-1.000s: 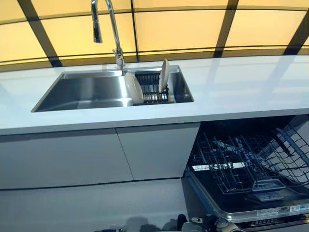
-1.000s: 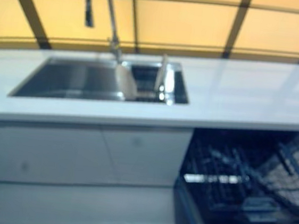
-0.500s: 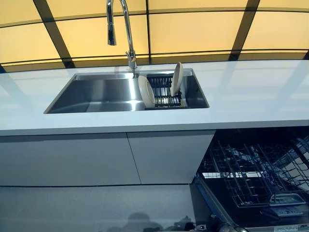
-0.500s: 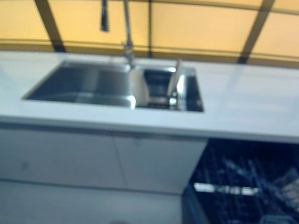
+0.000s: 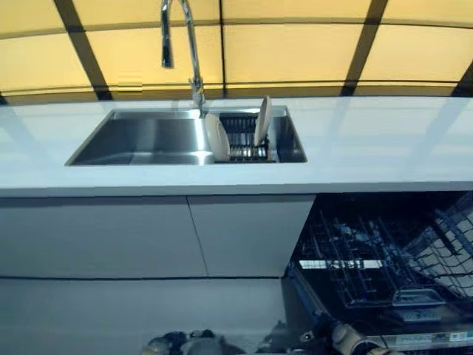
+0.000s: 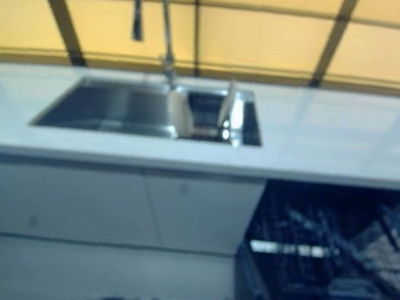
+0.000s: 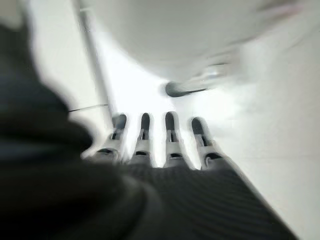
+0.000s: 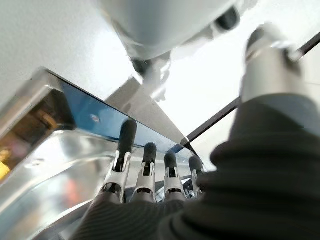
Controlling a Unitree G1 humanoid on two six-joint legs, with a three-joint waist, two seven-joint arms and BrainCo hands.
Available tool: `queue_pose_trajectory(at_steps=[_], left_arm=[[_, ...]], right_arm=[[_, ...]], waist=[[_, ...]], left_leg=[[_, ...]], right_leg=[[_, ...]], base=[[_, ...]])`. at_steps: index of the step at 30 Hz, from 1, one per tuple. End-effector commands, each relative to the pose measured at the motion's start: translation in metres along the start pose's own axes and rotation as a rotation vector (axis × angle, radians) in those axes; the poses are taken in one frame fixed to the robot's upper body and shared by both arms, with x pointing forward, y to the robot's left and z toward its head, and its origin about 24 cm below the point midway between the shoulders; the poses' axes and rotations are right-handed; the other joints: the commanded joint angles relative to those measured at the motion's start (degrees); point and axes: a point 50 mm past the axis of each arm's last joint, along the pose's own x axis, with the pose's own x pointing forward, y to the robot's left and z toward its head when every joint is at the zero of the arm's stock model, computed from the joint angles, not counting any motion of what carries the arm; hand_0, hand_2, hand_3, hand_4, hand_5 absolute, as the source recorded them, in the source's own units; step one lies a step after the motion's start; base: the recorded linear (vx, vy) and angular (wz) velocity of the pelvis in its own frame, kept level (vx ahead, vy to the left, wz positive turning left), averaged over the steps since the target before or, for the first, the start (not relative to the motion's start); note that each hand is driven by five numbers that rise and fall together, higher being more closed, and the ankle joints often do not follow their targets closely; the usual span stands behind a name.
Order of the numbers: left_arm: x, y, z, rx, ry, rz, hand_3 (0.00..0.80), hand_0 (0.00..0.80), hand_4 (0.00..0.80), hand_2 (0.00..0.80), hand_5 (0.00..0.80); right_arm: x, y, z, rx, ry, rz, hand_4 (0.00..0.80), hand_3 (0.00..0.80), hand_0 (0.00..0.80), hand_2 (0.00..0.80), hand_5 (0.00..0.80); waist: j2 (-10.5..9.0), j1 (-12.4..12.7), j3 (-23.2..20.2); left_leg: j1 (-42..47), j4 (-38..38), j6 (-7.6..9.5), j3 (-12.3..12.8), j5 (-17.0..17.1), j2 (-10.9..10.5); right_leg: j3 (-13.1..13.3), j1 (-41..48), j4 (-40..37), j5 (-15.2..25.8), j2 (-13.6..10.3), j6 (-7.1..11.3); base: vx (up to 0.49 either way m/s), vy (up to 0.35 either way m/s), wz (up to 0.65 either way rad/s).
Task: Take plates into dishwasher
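Note:
Two pale plates stand on edge in a black rack (image 5: 244, 140) at the right end of the steel sink (image 5: 140, 140): one plate (image 5: 216, 137) leans on the rack's left, the other plate (image 5: 261, 120) on its right. The dishwasher (image 5: 377, 259) is open at the lower right, its wire rack pulled out. My left hand (image 7: 172, 150) hangs low in front of the white cabinet, fingers straight and holding nothing. My right hand (image 8: 145, 175) is low by the dishwasher's shiny door, fingers straight and holding nothing. Both hands are far below the plates.
A tall curved faucet (image 5: 185, 52) rises behind the sink. The white countertop (image 5: 369, 140) runs across the view, with white cabinet doors (image 5: 148, 237) below it. Amber panels with dark bars stand behind the counter.
The camera has shifted, so the whole scene sits a little differently. The plates stay in the rack. My left hand now shows at the bottom edge of the eye views.

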Motion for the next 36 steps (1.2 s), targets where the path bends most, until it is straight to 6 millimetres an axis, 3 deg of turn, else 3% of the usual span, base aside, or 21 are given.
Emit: queue_pose_trajectory(at_steps=[1,3,7,10,15,17,21,22,24,27,28,30,31,36], left_arm=[[0.002,-0.008,0.029,0.048,-0.061,-0.027,0.000,0.000,0.000,0.000,0.000],[0.002,-0.006,0.029,0.042,-0.047,-0.008,0.000,0.000,0.000,0.000,0.000],[0.001,0.003,0.036,0.068,-0.050,0.040,0.000,0.000,0.000,0.000,0.000],[0.002,-0.006,0.045,0.080,-0.092,0.001,0.000,0.000,0.000,0.000,0.000],[0.001,-0.016,0.040,0.160,-0.105,-0.032,0.000,0.000,0.000,0.000,0.000],[0.001,-0.017,0.042,0.178,-0.106,-0.042,0.000,0.000,0.000,0.000,0.000],[0.001,-0.017,0.043,0.210,-0.085,-0.055,0.000,0.000,0.000,0.000,0.000],[0.001,-0.017,0.041,0.218,-0.069,-0.056,0.000,0.000,0.000,0.000,0.000],[0.001,-0.013,0.034,0.242,-0.031,-0.051,0.000,0.000,0.000,0.000,0.000],[0.001,-0.011,0.031,0.228,-0.019,-0.041,0.000,0.000,0.000,0.000,0.000],[0.002,-0.011,0.032,0.214,-0.022,-0.045,0.000,0.000,0.000,0.000,0.000],[0.002,-0.013,0.031,0.192,-0.034,-0.046,0.000,0.000,0.000,0.000,0.000],[0.002,-0.013,0.033,0.193,-0.039,-0.042,0.000,0.000,0.000,0.000,0.000],[0.002,-0.018,0.026,0.201,-0.037,-0.060,0.000,0.000,0.000,0.000,0.000]], right_arm=[[-0.001,-0.018,-0.021,0.023,0.066,-0.051,0.000,0.000,0.000,0.000,0.000],[-0.001,-0.013,-0.022,0.042,0.057,-0.038,0.000,0.000,0.000,0.000,0.000],[0.000,-0.011,-0.004,0.102,0.000,-0.052,0.000,0.000,0.000,0.000,0.000],[0.000,-0.012,0.000,0.088,-0.014,-0.055,0.000,0.000,0.000,0.000,0.000],[0.000,-0.013,-0.006,0.076,0.014,-0.058,0.000,0.000,0.000,0.000,0.000],[-0.001,-0.014,-0.009,0.075,0.021,-0.046,0.000,0.000,0.000,0.000,0.000],[-0.001,-0.012,-0.013,0.087,0.015,-0.028,0.000,0.000,0.000,0.000,0.000],[-0.001,-0.012,-0.012,0.099,0.000,-0.039,0.000,0.000,0.000,0.000,0.000],[-0.001,-0.015,-0.008,0.136,-0.028,-0.055,0.000,0.000,0.000,0.000,0.000],[-0.001,-0.011,-0.003,0.148,-0.058,-0.016,0.000,0.000,0.000,0.000,0.000],[-0.001,-0.008,0.000,0.137,-0.082,0.001,0.000,0.000,0.000,0.000,0.000],[-0.001,-0.009,0.008,0.108,-0.129,0.015,0.000,0.000,0.000,0.000,0.000],[-0.002,-0.008,0.013,0.107,-0.153,0.006,0.000,0.000,0.000,0.000,0.000],[-0.002,-0.018,0.022,0.091,-0.189,0.009,0.000,0.000,0.000,0.000,0.000]], waist=[[0.21,-0.05,2.07],[-0.07,0.25,1.96],[-1.23,1.57,0.67],[-1.21,1.72,0.81],[-1.63,1.63,-0.22],[-1.51,1.03,-0.73],[-1.14,-0.58,-1.10],[-0.43,-1.17,-1.02],[0.57,-2.45,-1.24],[0.82,-4.17,-1.84],[0.71,-4.63,-2.09],[0.38,-5.07,-1.99],[0.06,-5.05,-1.54],[0.68,-3.79,-2.46]], left_leg=[[-3.22,0.22,1.73,-0.95,4.01,-0.08],[-3.49,0.70,1.99,-1.13,3.59,-0.30],[-9.24,4.32,2.12,-1.84,2.55,-0.69],[-11.48,7.55,1.60,-1.68,1.94,-0.02],[-10.45,10.46,1.74,-1.19,-1.24,-0.55],[-8.84,9.85,2.20,-0.50,-2.20,-1.35],[-4.41,6.51,3.68,0.45,-2.91,-3.81],[-2.53,4.11,4.73,0.65,-2.62,-4.65],[0.54,-0.86,6.15,0.73,-1.49,-5.81],[3.77,-6.58,6.89,-0.48,0.22,-7.37],[5.03,-8.39,6.77,-0.95,0.81,-7.84],[7.67,-10.65,6.46,-0.21,0.66,-8.81],[7.52,-10.08,7.36,-0.92,-0.23,-9.58],[7.65,-11.46,7.45,-1.72,0.99,-10.27]], right_leg=[[2.63,6.68,-8.33,10.79,-7.73,4.17],[2.45,6.57,-8.84,11.50,-8.16,4.43],[3.26,6.46,-11.44,12.71,-8.65,4.95],[3.46,7.25,-11.77,12.49,-8.69,5.37],[3.25,9.27,-14.38,14.85,-10.76,6.62],[3.04,8.37,-14.01,16.49,-11.79,6.67],[4.27,3.05,-9.20,24.21,-14.71,6.20],[5.15,0.42,-5.25,25.75,-14.37,5.59],[5.94,-3.18,-1.08,24.74,-9.65,4.37],[6.05,-5.94,-2.48,22.21,-3.04,3.03],[5.72,-6.97,-4.44,21.69,-0.92,2.76],[2.50,-9.78,-8.22,22.04,1.74,2.67],[2.61,-10.70,-7.31,21.20,2.48,2.54],[1.76,-6.38,-10.14,17.90,2.70,0.98]], base=[[0.063,0.050,-0.01],[0.082,0.008,-0.13],[-0.027,-0.054,-0.21],[0.044,0.035,-0.03],[0.130,0.129,-0.05],[0.143,0.193,-0.02],[0.121,0.178,0.04],[0.183,0.289,0.12],[0.195,0.283,0.01],[0.164,0.117,-0.02],[0.158,0.036,0.17],[0.128,0.011,0.10],[0.061,-0.011,0.02],[0.067,-0.003,0.28]])
